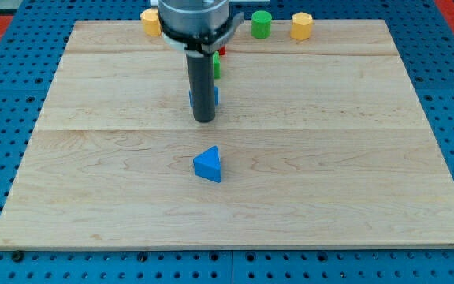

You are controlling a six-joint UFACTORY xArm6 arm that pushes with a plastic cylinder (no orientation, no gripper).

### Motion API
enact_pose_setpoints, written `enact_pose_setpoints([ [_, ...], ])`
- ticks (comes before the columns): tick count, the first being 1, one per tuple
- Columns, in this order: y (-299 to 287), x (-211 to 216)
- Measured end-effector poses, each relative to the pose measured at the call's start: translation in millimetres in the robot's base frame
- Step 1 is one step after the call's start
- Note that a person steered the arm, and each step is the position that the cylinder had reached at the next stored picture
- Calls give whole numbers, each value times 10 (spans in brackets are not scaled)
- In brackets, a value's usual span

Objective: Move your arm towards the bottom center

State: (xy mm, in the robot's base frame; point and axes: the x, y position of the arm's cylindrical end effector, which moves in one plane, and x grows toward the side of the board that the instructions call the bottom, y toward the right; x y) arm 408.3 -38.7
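Observation:
My tip (203,120) is the lower end of a dark rod that comes down from the view's top centre. It rests on the wooden board (329,181) a little above the middle. A blue triangular block (208,165) lies just below the tip, apart from it. Another blue block (215,97) sits behind the rod, mostly hidden by it. A green block (217,68) and a small red block (221,50) show just to the right of the rod, partly hidden.
Along the view's top edge of the board stand a yellow block (150,21) at the left of the arm, a green cylinder (261,24) and a yellow hexagonal block (302,26) at the right. A blue perforated table surrounds the board.

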Motion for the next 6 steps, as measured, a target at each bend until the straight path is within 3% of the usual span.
enact_pose_setpoints([
  [2,274,220],
  [3,1084,927],
  [4,1229,1606],
  [5,784,1852],
  [6,616,1718],
])
